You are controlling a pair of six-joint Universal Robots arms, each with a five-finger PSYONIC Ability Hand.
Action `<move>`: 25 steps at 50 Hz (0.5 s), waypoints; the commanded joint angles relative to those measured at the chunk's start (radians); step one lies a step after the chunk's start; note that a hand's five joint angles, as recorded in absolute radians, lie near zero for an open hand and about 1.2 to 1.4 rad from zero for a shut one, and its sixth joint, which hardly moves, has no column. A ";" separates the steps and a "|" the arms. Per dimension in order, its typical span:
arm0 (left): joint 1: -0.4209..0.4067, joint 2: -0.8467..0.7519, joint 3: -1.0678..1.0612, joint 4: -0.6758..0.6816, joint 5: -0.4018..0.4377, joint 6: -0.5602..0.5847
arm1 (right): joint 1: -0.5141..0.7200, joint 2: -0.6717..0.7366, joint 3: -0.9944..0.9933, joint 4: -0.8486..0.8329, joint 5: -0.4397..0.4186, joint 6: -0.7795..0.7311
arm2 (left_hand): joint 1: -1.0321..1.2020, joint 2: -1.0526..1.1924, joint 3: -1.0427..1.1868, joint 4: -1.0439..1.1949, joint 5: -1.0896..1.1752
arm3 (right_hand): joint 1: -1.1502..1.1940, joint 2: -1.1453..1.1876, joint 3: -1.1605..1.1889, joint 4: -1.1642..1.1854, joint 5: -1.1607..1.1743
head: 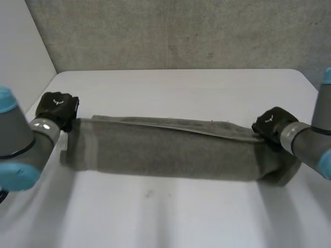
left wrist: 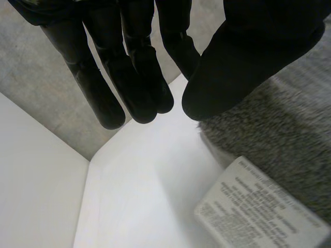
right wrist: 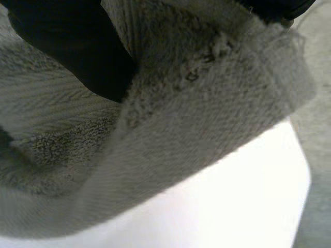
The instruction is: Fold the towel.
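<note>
A grey towel [head: 170, 152] lies folded into a long band across the white table [head: 170, 217]. My left hand [head: 57, 107] hovers at the band's left end, by the far corner. In the left wrist view that hand [left wrist: 134, 67] has straight fingers and its thumb apart, with nothing between them; the towel [left wrist: 279, 134] and its white label [left wrist: 258, 212] lie beside the thumb. My right hand [head: 271, 124] sits on the far edge at the right end. In the right wrist view its thumb [right wrist: 72, 46] pinches a raised fold of the towel [right wrist: 207, 119] against the fingers.
A grey wall [head: 181, 31] stands behind the table's far edge, and a white panel [head: 20, 46] closes off the left side. Bare tabletop lies in front of the towel and behind it.
</note>
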 commanded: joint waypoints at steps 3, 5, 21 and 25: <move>-0.038 -0.243 0.299 0.003 -0.026 0.005 | 0.010 0.164 -0.117 -0.203 -0.001 -0.006 | 0.234 0.179 0.180 0.178 0.198 | 0.426 0.217 0.211 0.202 0.231; -0.043 -0.278 0.340 0.006 -0.026 0.006 | 0.011 0.192 -0.134 -0.237 -0.001 -0.007 | 0.234 0.179 0.180 0.178 0.198 | 0.426 0.217 0.211 0.202 0.231; -0.095 -0.429 0.500 0.009 -0.035 0.009 | 0.013 0.316 -0.231 -0.395 0.033 0.022 | -0.628 -0.683 -0.682 -0.684 -0.664 | -0.795 -1.005 -1.011 -1.020 -0.991; -0.104 -0.386 0.486 0.009 -0.037 0.008 | 0.011 0.262 -0.228 -0.395 0.036 0.084 | -0.681 -0.736 -0.735 -0.737 -0.717 | -0.795 -1.005 -1.011 -1.020 -0.991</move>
